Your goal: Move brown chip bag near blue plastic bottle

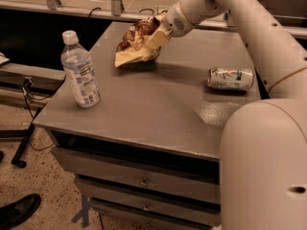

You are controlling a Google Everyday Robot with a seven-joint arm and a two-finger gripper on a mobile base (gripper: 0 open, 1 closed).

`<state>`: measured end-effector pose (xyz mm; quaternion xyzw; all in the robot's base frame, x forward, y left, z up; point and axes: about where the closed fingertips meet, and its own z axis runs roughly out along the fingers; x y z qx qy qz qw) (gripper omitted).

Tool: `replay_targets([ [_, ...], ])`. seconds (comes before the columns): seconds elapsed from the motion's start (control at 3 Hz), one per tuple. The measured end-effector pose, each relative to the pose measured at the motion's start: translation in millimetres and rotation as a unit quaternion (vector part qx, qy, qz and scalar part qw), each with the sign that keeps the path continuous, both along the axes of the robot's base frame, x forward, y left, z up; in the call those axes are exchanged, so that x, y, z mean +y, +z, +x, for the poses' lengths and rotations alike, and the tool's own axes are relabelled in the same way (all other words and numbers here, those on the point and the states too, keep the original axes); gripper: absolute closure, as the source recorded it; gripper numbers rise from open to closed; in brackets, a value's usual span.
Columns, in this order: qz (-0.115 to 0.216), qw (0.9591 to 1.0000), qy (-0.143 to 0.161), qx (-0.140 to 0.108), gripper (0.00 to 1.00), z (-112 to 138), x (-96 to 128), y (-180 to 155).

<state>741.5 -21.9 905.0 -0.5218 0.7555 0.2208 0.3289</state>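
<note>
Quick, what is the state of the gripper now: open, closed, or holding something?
The gripper: closed on the brown chip bag, over the far side of the table.
</note>
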Motion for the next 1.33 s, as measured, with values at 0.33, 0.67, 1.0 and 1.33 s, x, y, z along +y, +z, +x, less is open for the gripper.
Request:
replay_targets([
  [0.33, -0.012, 0.9973, 0.072, -0.008, 1.0, -39, -9, 15],
  [0.67, -0.033, 0.9922, 0.12, -0.016, 1.0, -64, -29, 18],
  [1.0, -0.054, 0.9873, 0.148, -0.022, 1.0, -75, -53, 15],
  [1.33, -0.057, 0.9832, 0.171, -0.027, 1.0, -89, -66, 15],
])
